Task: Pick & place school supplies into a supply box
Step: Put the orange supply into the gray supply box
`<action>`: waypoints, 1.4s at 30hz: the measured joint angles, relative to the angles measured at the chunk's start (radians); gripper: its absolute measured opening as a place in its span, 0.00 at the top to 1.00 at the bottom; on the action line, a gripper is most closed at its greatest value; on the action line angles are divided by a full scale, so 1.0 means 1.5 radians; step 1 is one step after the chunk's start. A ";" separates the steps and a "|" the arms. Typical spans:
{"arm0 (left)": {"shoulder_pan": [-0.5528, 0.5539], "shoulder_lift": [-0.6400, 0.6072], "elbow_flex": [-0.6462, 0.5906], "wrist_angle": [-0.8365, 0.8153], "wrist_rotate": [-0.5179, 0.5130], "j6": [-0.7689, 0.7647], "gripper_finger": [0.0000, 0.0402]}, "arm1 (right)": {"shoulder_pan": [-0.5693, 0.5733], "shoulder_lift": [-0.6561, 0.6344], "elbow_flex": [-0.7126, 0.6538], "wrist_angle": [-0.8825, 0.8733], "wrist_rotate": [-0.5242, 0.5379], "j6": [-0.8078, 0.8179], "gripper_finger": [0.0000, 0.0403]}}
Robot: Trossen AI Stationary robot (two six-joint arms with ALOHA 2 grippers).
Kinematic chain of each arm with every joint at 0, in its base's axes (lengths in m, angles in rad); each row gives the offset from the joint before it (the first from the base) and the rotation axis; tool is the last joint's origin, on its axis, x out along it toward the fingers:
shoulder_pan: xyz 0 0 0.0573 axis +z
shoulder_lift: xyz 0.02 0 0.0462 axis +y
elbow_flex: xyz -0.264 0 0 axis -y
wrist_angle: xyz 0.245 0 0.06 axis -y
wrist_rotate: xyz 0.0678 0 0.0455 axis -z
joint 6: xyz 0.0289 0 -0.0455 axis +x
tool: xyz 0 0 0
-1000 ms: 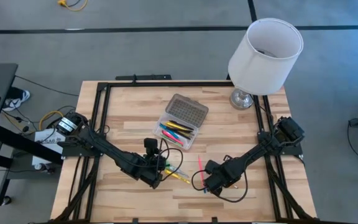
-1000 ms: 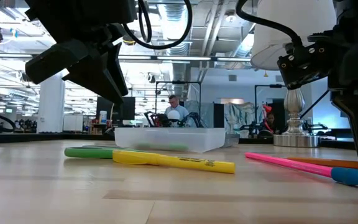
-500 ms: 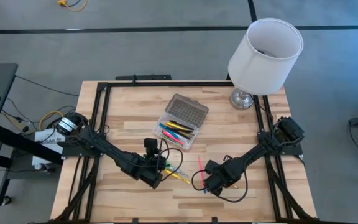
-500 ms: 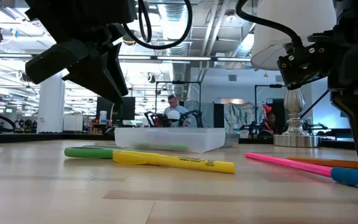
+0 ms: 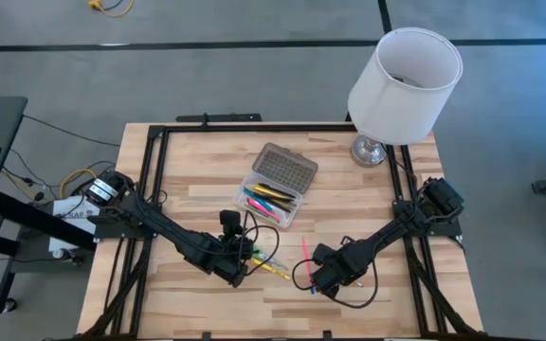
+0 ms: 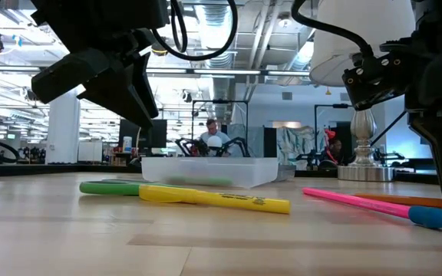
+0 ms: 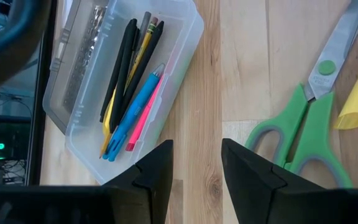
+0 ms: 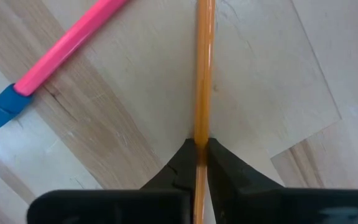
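Pinching an orange pencil (image 8: 202,74), the right claw (image 8: 197,155) (left claw (image 7: 194,165) parted).

On your bench (image 5: 188,180), the box (image 5: 271,204) sits near the middle with pens (image 7: 129,106) inside and its lid (image 5: 285,169) lying open behind it. The lamp (image 5: 398,90) stands at the far right corner. In front of the box lie the scissors (image 7: 303,118) and a marker (image 6: 213,198); right of them, a pen (image 5: 303,260) and a pencil (image 8: 202,68).
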 joint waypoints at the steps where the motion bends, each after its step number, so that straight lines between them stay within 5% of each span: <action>1: 0.000 0.000 0.000 0.000 0.000 0.001 0.67 | 0.000 0.000 0.000 0.000 0.000 -0.003 0.97; 25: 0.001 0.000 0.000 0.000 -0.002 0.001 0.67 | 0.004 0.005 0.088 -0.226 0.057 -0.005 0.99; 42: 0.000 0.000 0.000 -0.003 -0.002 -0.003 0.67 | -0.092 0.003 0.172 -0.285 0.242 -0.133 0.99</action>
